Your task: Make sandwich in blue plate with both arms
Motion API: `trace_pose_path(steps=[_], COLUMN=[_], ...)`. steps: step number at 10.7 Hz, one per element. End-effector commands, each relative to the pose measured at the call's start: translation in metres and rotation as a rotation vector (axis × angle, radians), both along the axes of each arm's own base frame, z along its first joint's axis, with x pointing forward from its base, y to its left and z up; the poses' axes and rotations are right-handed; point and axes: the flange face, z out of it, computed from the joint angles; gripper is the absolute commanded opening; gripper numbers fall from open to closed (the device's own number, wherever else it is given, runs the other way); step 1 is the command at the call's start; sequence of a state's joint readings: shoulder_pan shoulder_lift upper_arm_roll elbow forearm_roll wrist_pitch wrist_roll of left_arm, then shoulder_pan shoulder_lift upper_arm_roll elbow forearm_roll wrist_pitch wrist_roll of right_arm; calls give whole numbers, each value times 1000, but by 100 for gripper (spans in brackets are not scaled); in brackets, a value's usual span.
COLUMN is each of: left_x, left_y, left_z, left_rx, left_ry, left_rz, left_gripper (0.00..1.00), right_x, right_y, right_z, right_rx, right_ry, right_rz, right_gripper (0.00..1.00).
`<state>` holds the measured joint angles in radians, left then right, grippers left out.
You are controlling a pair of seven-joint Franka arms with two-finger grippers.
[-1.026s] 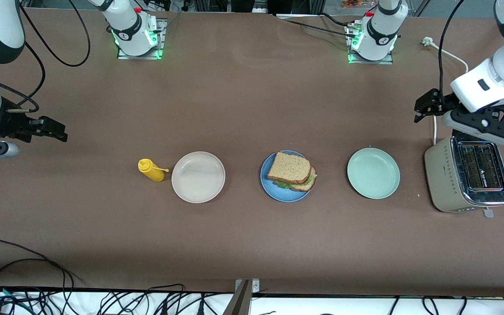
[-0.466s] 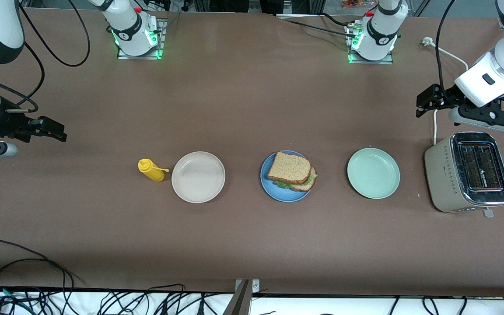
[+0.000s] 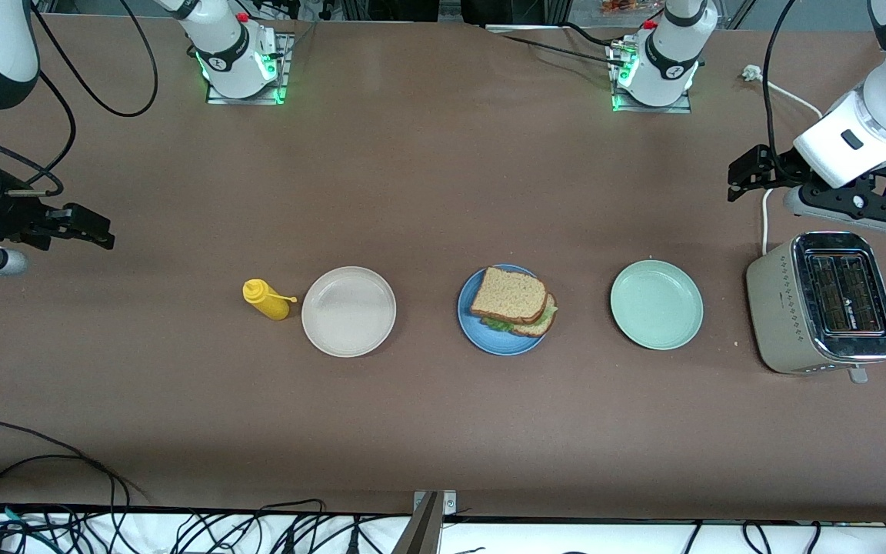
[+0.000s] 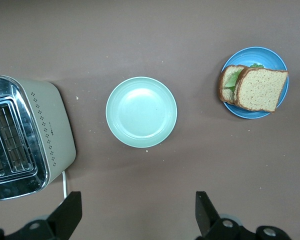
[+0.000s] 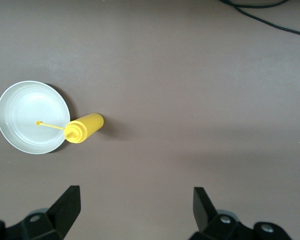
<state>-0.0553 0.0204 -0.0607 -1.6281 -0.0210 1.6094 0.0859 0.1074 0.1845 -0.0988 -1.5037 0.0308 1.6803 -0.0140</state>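
1. The sandwich (image 3: 513,302) lies assembled on the blue plate (image 3: 476,332): two brown bread slices, the top one shifted off the lower, with green lettuce (image 3: 498,325) showing at the edge nearest the front camera

2. Taking the blue plate as landmark, the pale green plate (image 3: 656,304) sits beside it toward the left arm's end of the worktop (image 3: 428,185), and the beige plate (image 3: 348,311) beside it toward the right arm's end; both are bare

3. The left claw (image 3: 744,175) hangs with fingers spread wide and holding nothing, well apart from the blue plate, over bare worktop near the toaster (image 3: 824,304)

4. The right claw (image 3: 91,228) is likewise wide and carries nothing, over bare worktop out past the yellow squeeze bottle (image 3: 266,299), well apart from the blue plate

5. The build looks finished, so the step in hand seems to be parking: doing it well means keeping both claws high and away from the blue plate so the stack is not nudged, and keeping the left claw clear of the toaster and its cord

6. Count: two bread slices, one lettuce leaf, three plates, one yellow squeeze bottle, one toaster with two slots, two arms with one claw each
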Motion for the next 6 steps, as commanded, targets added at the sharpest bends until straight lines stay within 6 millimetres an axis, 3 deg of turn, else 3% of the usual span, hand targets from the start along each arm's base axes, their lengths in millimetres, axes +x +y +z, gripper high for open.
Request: trace_pose_path(steps=[1,6], left_x=[-2,-2], left_y=[0,1], left_z=[6,6], left_rx=[14,14], left_ry=[4,4], left_rz=[9,6], left_gripper=[100,100], right_x=[-5,-5], right_y=[-1,0], right_z=[9,9], right_rx=[-22,-23], right_ry=[0,0], right_rz=[3,5], right_gripper=[100,100])
